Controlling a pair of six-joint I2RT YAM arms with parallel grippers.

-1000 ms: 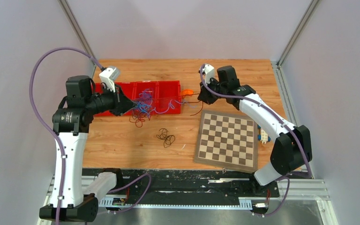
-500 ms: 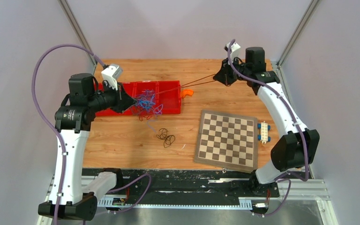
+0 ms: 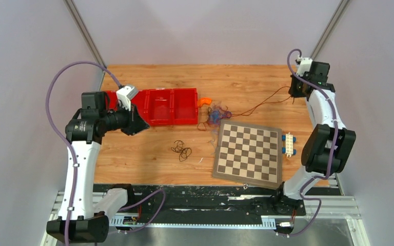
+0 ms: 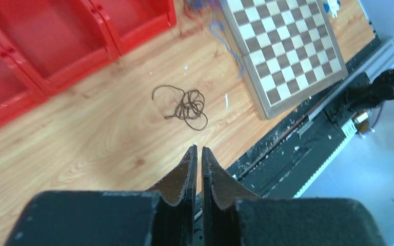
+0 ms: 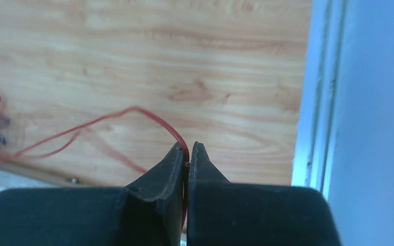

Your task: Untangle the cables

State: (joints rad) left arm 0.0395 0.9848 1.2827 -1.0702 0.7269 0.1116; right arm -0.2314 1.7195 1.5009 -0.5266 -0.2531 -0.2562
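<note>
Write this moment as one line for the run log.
right end effector: shut on red cable | left end effector: shut, empty | tangle: beside chessboard

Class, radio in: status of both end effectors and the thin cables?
Left end effector shut, empty. Right end effector shut on thin red wire. Blue-red cable tangle beside wooden chessboard.

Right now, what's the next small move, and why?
Probably move the left gripper to the tangle and grip it. That gripper is shut on nothing beside the bin, while the right gripper, clamping the red wire, is near the table's right edge.
</note>
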